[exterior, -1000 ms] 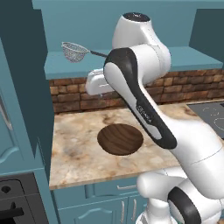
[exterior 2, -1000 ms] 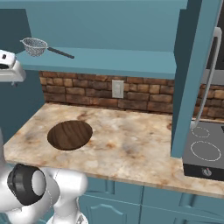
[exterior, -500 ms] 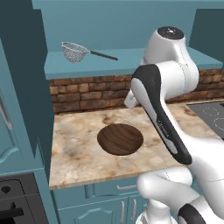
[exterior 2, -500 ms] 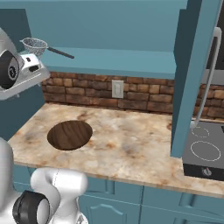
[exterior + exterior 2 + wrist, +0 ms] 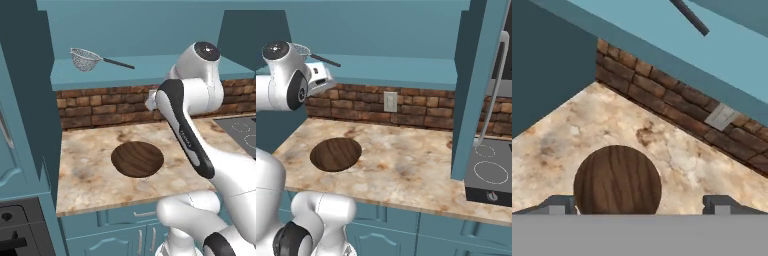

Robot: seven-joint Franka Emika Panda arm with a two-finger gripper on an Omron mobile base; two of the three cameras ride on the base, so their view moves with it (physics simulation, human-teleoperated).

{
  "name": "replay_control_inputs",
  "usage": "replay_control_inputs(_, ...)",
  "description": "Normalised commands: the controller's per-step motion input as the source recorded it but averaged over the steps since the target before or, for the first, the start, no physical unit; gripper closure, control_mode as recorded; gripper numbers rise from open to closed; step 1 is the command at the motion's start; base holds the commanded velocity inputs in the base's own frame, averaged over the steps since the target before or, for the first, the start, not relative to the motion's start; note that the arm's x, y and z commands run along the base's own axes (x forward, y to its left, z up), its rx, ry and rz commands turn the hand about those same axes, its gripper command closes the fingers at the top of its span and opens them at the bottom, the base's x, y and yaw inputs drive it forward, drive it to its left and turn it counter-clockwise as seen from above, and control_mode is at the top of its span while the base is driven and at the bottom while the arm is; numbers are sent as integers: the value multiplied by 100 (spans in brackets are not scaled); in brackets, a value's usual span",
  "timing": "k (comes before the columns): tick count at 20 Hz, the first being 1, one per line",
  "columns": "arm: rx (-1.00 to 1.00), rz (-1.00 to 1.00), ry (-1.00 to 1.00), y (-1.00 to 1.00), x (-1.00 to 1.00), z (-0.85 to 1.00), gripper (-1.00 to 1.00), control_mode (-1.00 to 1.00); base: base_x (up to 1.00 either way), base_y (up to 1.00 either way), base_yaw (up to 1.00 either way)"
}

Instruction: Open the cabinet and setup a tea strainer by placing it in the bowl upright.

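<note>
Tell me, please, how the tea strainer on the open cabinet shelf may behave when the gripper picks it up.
The tea strainer is thin wire mesh, so probably light. Its long thin handle sticks out sideways; gripped there, the basket may swing or tilt. The round basket could roll if nudged.

Your unit: one arm (image 5: 200,150), glossy white shell throughout, built of rounded tubular links with bulbous joint housings. You see a dark charcoal band running lengthwise along the forearm link, carrying small faint lettering too fine to read. Joint caps are black discs ringed in grey; one sits on the uppermost housing (image 5: 207,50), another low on the base link (image 5: 287,243). A white boxy hand block (image 5: 320,77) carries small dark marks. Your gripper (image 5: 640,204) ends in two small grey finger tips (image 5: 558,204) with squared ends.
</note>
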Motion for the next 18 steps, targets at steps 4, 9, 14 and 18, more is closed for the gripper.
replay_control_inputs(4, 23, -38, -12, -6, 40, 26, -100, -100, 0, 0, 0)
replay_control_inputs(9, 28, -22, -12, -1, 16, 44, -100, -100, 0, 0, 0)
replay_control_inputs(14, 21, -2, -7, -11, 2, 52, -100, -100, 0, 0, 0)
replay_control_inputs(18, 5, 0, 0, -5, 10, 18, -100, -100, 0, 0, 0)
